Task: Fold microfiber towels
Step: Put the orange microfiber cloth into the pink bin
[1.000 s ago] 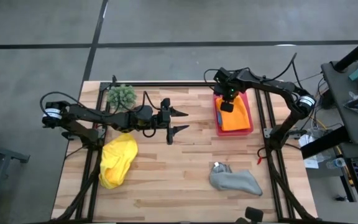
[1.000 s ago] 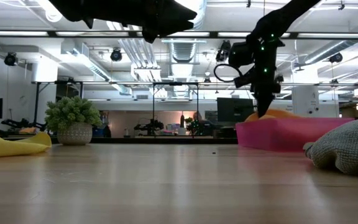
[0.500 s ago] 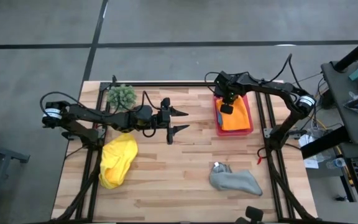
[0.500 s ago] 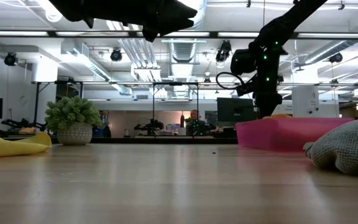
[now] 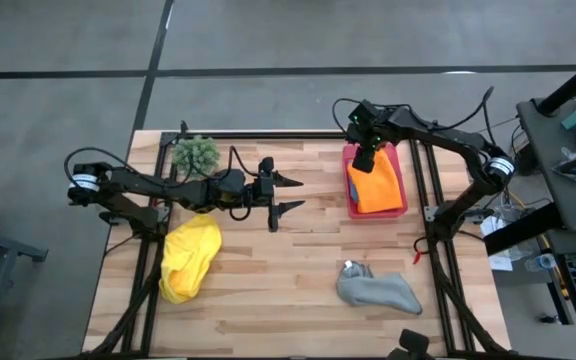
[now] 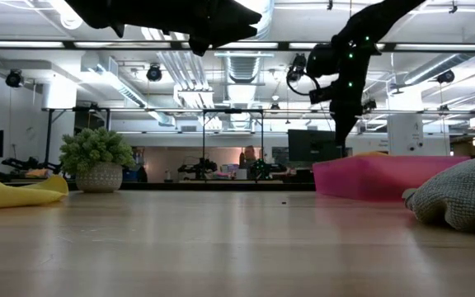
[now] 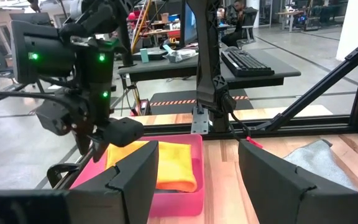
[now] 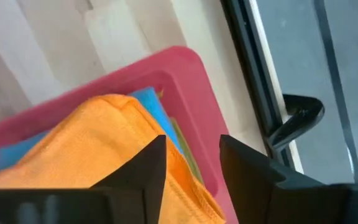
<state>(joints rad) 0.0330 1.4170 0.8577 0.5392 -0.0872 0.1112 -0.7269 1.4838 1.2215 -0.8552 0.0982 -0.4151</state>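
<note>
A folded orange microfiber towel [image 5: 375, 188] lies atop a blue towel [image 8: 145, 99] in the flat pink rectangular tray [image 5: 400, 205] at the far right of the wooden table [image 5: 298, 270]. The right gripper [image 5: 365, 155] hovers above the tray's far end, fingers parted and empty. A crumpled yellow towel [image 5: 189, 257] sits at near left, a rumpled grey towel [image 5: 378, 290] at near right. The left gripper [image 5: 290, 195] waits mid-table, jaws spread wide, beside the spiky green potted plant [image 5: 196, 153].
</note>
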